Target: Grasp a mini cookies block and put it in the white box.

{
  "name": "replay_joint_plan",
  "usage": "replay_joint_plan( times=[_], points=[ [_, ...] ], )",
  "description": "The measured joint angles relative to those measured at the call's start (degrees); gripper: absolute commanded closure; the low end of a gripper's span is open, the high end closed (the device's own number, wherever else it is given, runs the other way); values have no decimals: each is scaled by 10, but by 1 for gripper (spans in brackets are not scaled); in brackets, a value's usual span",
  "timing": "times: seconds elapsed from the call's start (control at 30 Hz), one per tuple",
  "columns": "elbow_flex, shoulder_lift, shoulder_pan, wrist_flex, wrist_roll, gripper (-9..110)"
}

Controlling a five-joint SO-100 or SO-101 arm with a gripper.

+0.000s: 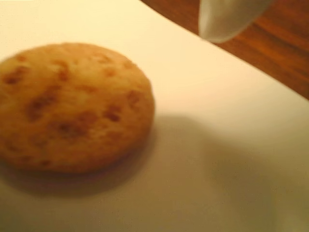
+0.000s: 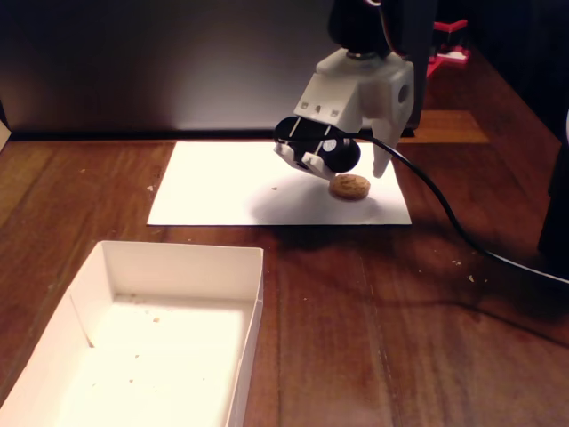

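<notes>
The mini cookies block (image 2: 349,186) is a small round tan cookie with darker specks. It lies flat on a white paper sheet (image 2: 213,191) at the back of the table. In the wrist view it (image 1: 72,106) fills the left side, very close. My gripper (image 2: 343,171) hangs just above the cookie with its jaws apart and holds nothing. One white fingertip (image 1: 224,21) shows at the top of the wrist view, apart from the cookie. The white box (image 2: 253,302), a shallow cardboard tray with crumbs inside, stands at the front left.
A black cable (image 2: 462,236) runs from the gripper across the wooden table (image 2: 373,320) to the right. A dark object stands at the right edge (image 2: 556,222). A dark wall closes the back.
</notes>
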Motion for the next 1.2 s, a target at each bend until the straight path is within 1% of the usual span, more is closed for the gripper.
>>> replay_joint_plan(
  times=[0.6, 1.2],
  points=[
    [0, -41, 1, -40, 0, 67],
    [11, -43, 1, -66, 0, 66]
  ],
)
